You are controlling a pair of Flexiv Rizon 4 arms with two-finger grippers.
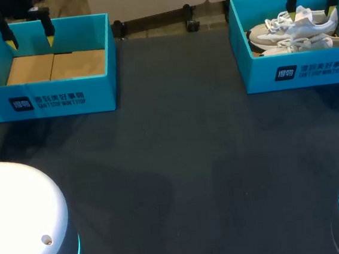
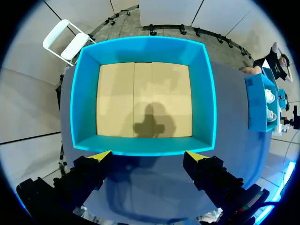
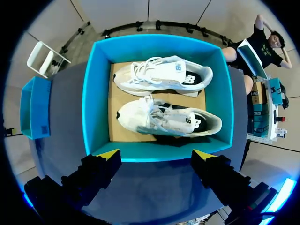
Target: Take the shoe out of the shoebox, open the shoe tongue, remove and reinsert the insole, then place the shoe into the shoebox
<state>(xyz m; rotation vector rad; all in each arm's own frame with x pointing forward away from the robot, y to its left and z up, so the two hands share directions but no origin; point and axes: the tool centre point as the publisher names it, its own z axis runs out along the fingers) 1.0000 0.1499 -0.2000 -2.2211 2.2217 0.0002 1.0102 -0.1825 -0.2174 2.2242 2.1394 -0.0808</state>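
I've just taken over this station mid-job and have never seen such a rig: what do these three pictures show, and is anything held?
These are two robot arms at a dark table. One picture looks down from above and behind them; the two round ones come from a camera on each wrist. The left tool hangs open over the left shoebox, which shows only a bare cardboard floor. The right tool hangs open over the right shoebox, where two white shoes lie side by side. Nothing is held, and no shoe is out yet.
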